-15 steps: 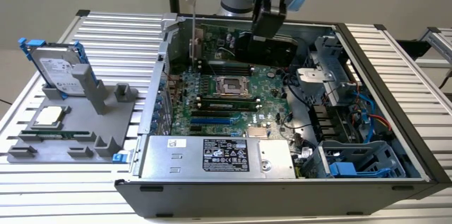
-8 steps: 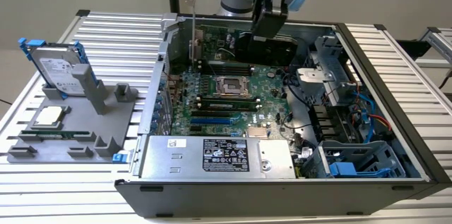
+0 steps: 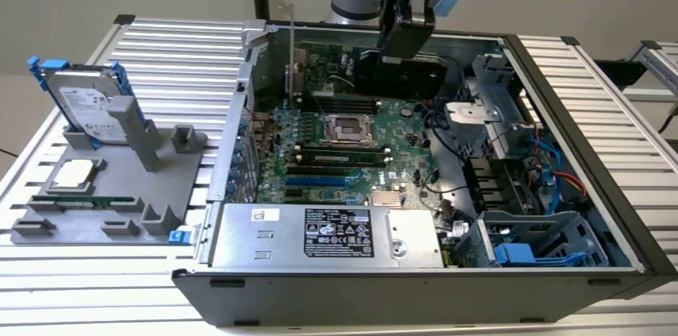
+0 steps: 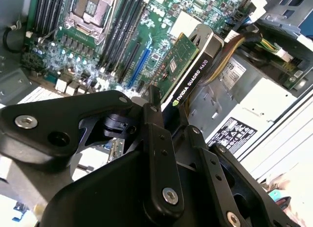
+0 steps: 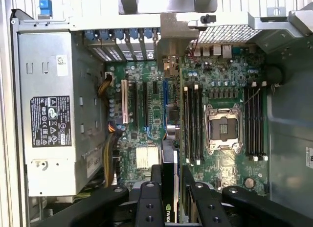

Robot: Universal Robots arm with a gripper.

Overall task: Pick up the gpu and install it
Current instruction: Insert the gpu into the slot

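The gpu [image 4: 188, 65] is a green card with a black cooler, and my gripper [image 4: 168, 107] is shut on it. In the exterior view the gripper [image 3: 402, 48] hangs over the far part of the open computer case, with the gpu [image 3: 398, 78] below it, above the motherboard [image 3: 350, 149]. The card's silver bracket [image 3: 288, 54] points toward the case's rear wall. In the first wrist view the gpu [image 5: 169, 158] shows edge-on between the fingers [image 5: 149, 197], running over the expansion slots [image 5: 146, 107] beside the memory slots.
The power supply [image 3: 323, 234] fills the case's near side, with a blue drive cage [image 3: 525, 252] at the exterior view's right. A grey fixture [image 3: 117, 193] outside the case holds a hard drive [image 3: 82, 102], a processor [image 3: 72, 175] and a memory stick [image 3: 85, 201]. Cables [image 3: 551, 165] lie along the case's right wall.
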